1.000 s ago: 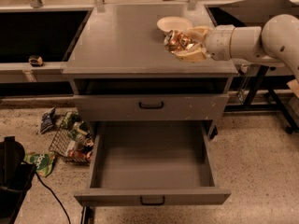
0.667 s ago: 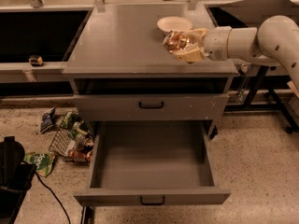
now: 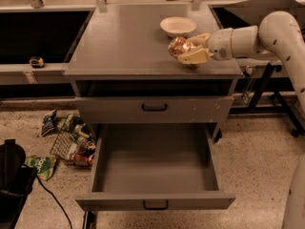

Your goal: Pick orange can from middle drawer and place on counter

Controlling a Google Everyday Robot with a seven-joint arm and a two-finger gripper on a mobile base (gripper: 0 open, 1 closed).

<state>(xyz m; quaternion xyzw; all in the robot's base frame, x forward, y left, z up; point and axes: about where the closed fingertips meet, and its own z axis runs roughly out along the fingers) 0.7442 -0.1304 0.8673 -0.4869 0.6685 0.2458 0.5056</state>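
Observation:
My gripper (image 3: 187,49) is over the right front part of the grey counter (image 3: 124,42), reaching in from the right on a white arm. It is shut on the orange can (image 3: 177,46), a shiny gold-orange can with brownish print, held on its side just above the counter top. The middle drawer (image 3: 155,202) is pulled open below, a wide shallow grey tray with a small black handle; nothing shows inside it.
A round white bowl (image 3: 177,26) stands on the counter just behind the gripper. A taller shut drawer front (image 3: 153,109) sits above the open drawer. A wire basket with packets (image 3: 74,144) and litter lie on the floor at left.
The gripper with the can has shifted slightly left and a little lower over the counter's right side. The drawer has stayed open.

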